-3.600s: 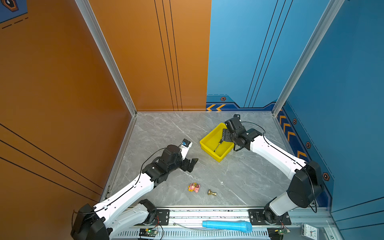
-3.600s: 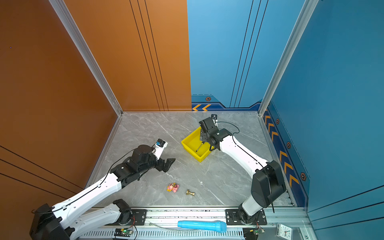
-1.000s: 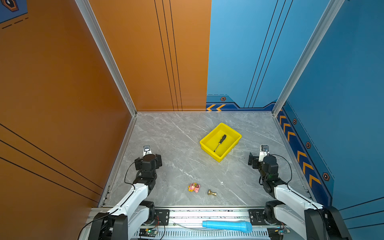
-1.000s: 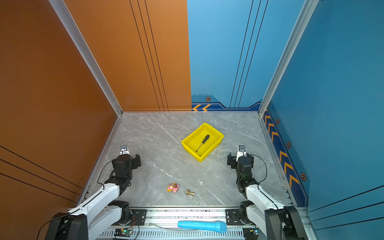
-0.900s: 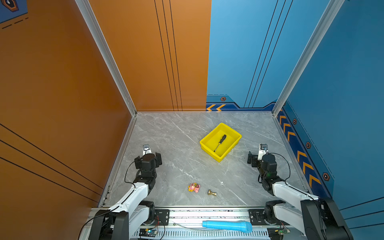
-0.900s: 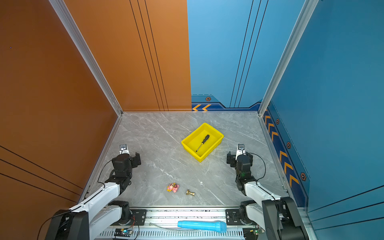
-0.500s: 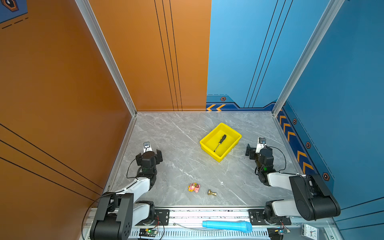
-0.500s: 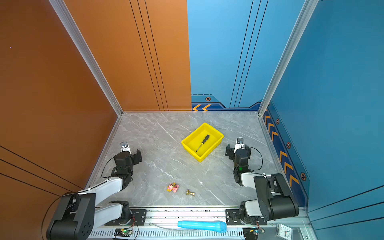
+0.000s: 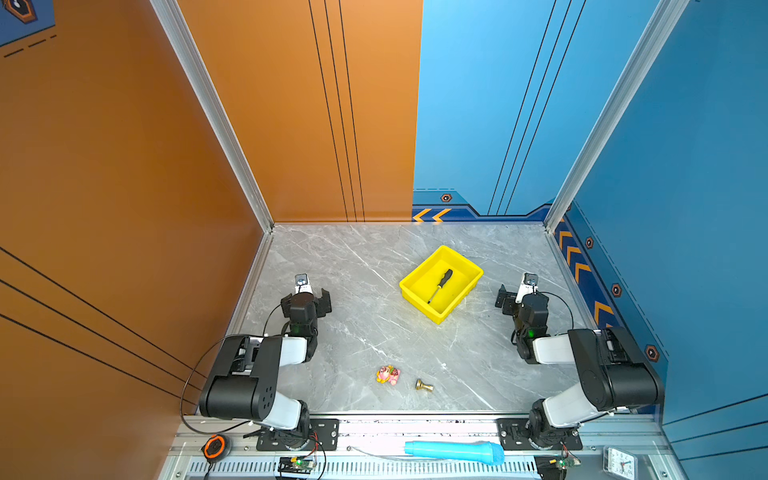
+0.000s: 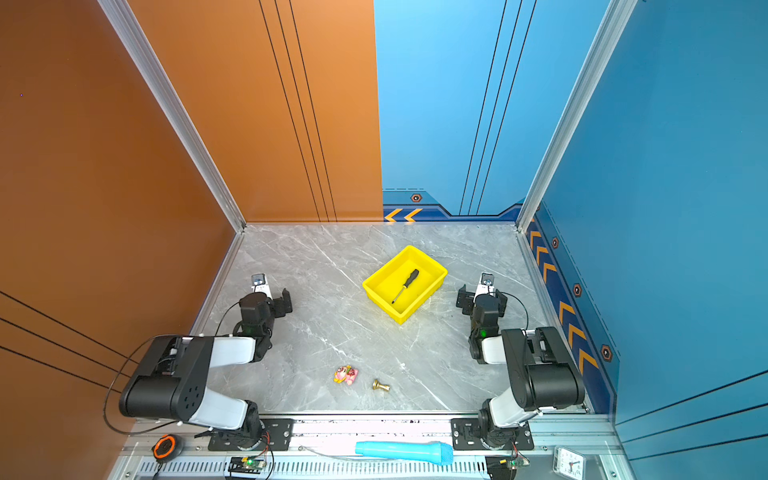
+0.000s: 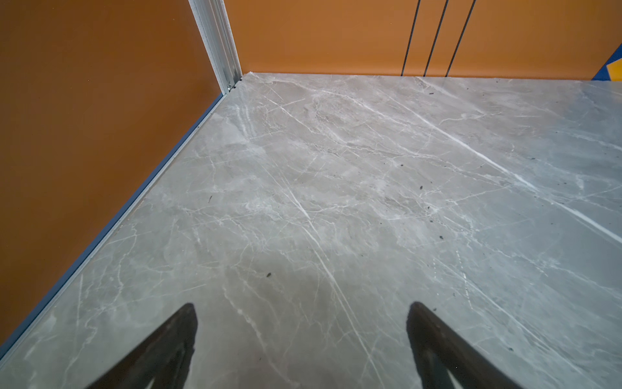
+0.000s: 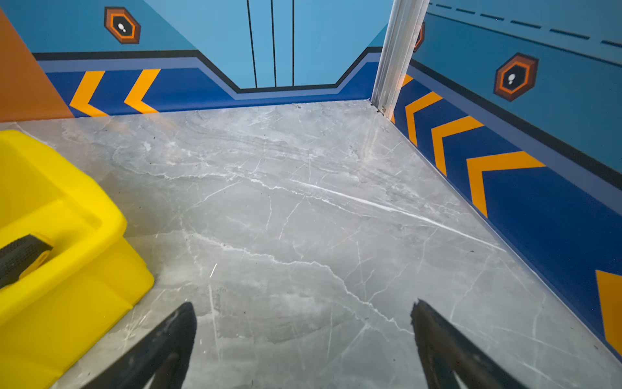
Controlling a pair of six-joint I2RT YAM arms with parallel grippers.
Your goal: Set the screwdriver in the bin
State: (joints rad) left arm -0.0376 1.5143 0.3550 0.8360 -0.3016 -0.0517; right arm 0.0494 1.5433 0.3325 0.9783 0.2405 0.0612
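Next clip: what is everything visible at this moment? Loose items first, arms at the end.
bin: 1, yellow, on the table, right of centre
screwdriver: 1, black handle, silver shaft, lying inside the bin
toy: 1, pink and yellow, near the table's front edge
knob-shaped piece: 1, brass, just right of the toy
table: 1, grey marble
cylinder: 1, light blue, on the front rail
round gadget: 1, orange and black, front rail, left
clock: 1, small, front right corner
left gripper: 1, black, open, empty, over bare table
right gripper: 1, black, open, empty, beside the bin
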